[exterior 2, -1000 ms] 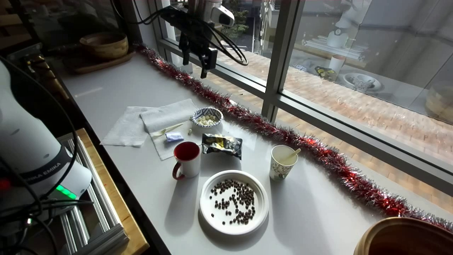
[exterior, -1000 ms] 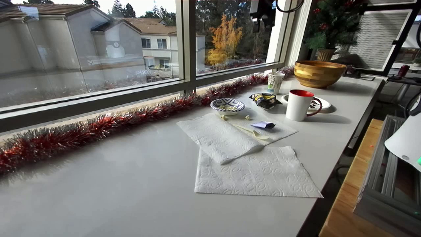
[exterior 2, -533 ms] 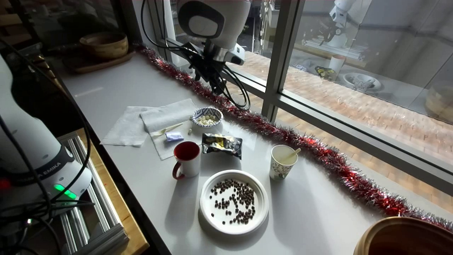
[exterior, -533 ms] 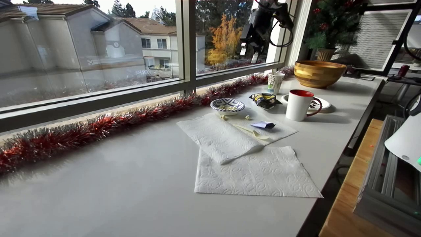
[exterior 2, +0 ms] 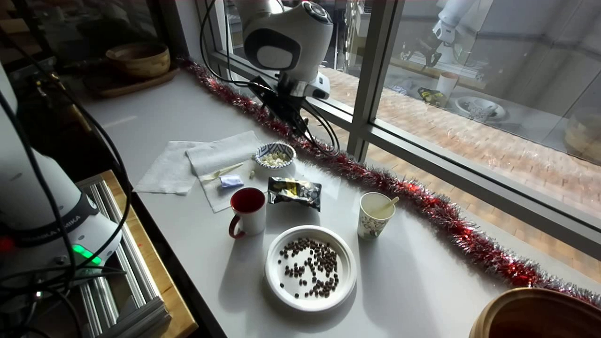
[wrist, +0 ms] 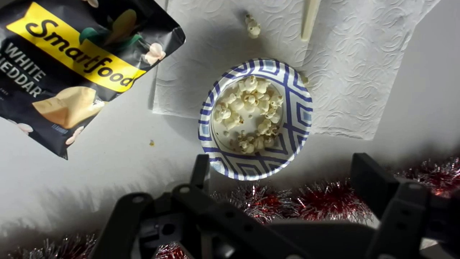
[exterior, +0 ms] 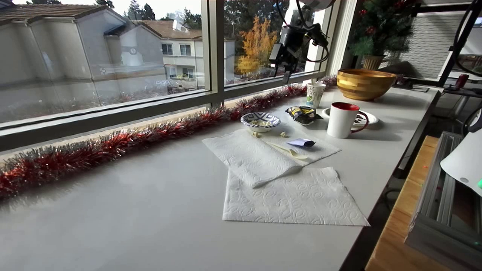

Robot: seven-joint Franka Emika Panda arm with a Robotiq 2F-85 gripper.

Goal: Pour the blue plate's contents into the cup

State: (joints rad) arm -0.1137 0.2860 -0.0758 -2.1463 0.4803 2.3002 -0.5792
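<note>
The blue plate (wrist: 298, 118) is sitting on the table (exterior: 131, 210) just beside the red-and-silver tinsel (wrist: 329, 203), and in the wrist view it is overlapping the edge of a paper towel (wrist: 355, 90). The fingers (wrist: 373, 178) are hanging above it, spread apart with nothing between them. From here the tinsel may be causing the first trouble: in the wrist view the fingers are standing over that side of the plate, so a low approach could be snagging the strands before reaching the rim. The plate is looking thin and papery, so a hard squeeze could be buckling its wall and tipping out the loose popcorn (wrist: 249, 100), while a shallow pinch could be letting it swivel. At the pour, the rim is appearing wider than the mouth of the cup (exterior 2: 253, 220), so a fast or off-centre tilt would probably be scattering pieces over the table. The plate is lying level, its hollow facing up; being round, it is showing no real long axis, and its oval look in the wrist view is probably coming from the camera's slant. The cup is standing upright, its axis vertical, its handle (exterior 2: 233, 228) pointing towards the table edge beside the robot's base (exterior 2: 77, 220).
</note>
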